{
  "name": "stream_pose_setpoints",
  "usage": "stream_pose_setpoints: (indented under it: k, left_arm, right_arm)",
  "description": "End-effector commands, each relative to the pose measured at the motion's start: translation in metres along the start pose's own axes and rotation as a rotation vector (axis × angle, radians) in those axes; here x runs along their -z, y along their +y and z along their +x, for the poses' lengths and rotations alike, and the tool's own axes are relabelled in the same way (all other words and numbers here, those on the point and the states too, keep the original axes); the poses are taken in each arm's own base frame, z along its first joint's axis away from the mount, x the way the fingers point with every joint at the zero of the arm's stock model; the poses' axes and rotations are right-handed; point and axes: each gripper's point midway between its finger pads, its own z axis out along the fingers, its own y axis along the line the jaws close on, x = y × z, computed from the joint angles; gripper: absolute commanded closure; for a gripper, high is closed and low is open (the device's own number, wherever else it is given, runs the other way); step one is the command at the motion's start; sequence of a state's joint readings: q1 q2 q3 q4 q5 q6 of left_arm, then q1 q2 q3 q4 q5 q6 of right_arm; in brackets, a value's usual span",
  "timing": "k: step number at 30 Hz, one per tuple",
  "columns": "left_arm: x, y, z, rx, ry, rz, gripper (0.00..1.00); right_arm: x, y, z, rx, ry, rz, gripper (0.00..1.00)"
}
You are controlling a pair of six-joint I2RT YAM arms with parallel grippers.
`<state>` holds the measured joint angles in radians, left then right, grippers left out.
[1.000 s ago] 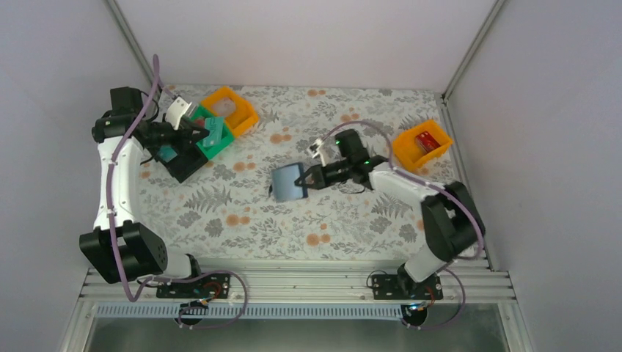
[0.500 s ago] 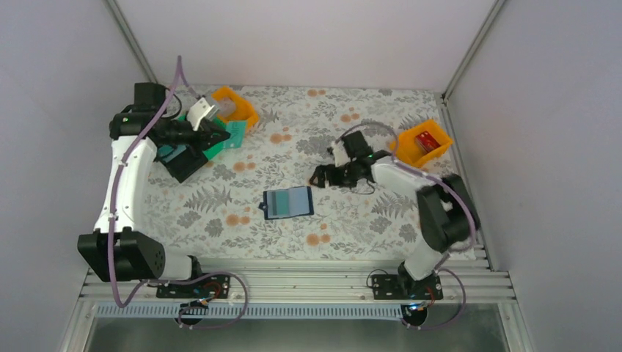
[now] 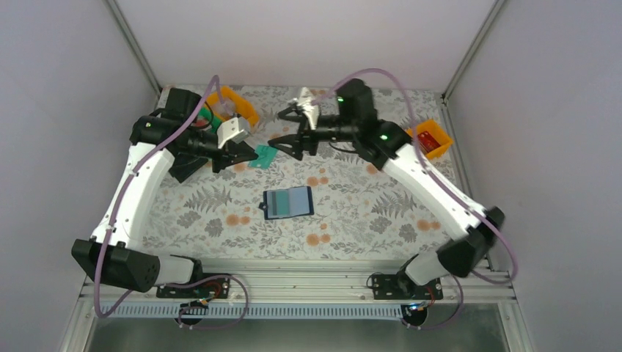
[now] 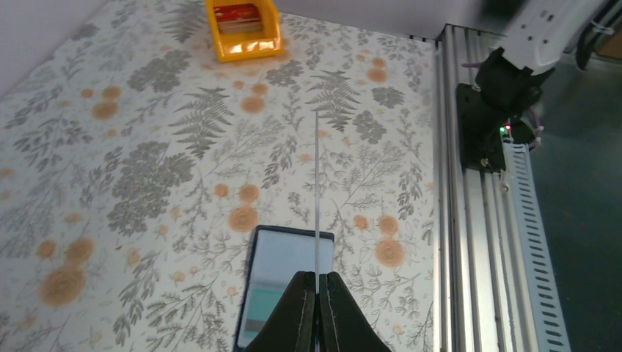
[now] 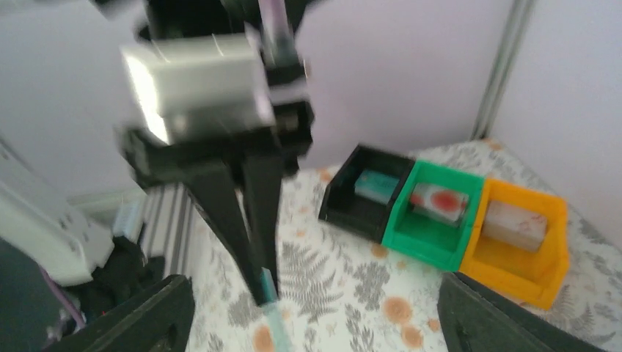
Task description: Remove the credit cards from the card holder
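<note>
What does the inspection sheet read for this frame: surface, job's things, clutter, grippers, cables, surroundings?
Surface: floral tablecloth, flat.
Job's things: card holder lying open mid-table; teal credit card pinched in left gripper.
Clutter: black bin, green bin, orange bin side by side, each holding something; second orange bin with red item.
Grippers: left gripper shut on credit card; right gripper open, empty.
Cables: purple cables along both arms.
Surroundings: white walls; aluminium rail at near edge.

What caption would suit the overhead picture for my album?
The left gripper holds a green card toward the open right gripper, while the card holder lies open on the table.
</note>
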<state>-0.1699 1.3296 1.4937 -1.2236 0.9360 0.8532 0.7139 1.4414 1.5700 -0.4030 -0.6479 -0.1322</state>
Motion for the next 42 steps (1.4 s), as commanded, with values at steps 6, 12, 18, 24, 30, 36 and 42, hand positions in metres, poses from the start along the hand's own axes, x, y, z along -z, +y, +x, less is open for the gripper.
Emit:
stream_pose_setpoints:
  k: [6, 12, 18, 24, 30, 36, 42]
  left_arm:
    - [0.003, -0.024, -0.010, -0.066, -0.040, 0.066, 0.98]
    - [0.001, -0.020, -0.009, -0.054, -0.037, 0.059, 0.98]
    - [0.017, 0.043, -0.016, -0.018, 0.070, -0.276, 0.39]
    - [0.040, 0.074, -0.065, -0.152, 0.189, -0.522, 0.42]
    - [-0.020, 0.043, -0.074, -0.453, 0.377, -0.558, 0.31]
    - [-0.018, 0.055, -0.083, -0.577, 0.447, -0.705, 0.25]
    - [-0.020, 0.062, -0.079, -0.676, 0.453, -0.767, 0.30]
  right_arm:
    - [-0.039, 0.028, 0.060, -0.002, 0.207, -0.184, 0.66]
    - [-0.031, 0.022, 0.053, -0.079, 0.167, -0.110, 0.96]
    - [-0.020, -0.055, 0.058, -0.683, 0.083, 0.040, 0.96]
    - [-0.028, -0.093, 0.044, -1.093, -0.120, 0.076, 0.96]
    - [-0.035, -0.085, 0.027, -1.314, -0.245, 0.066, 0.96]
    - [-0.035, -0.075, 0.030, -1.422, -0.274, 0.068, 0.96]
    - [-0.037, -0.070, 0.021, -1.422, -0.284, 0.048, 0.96]
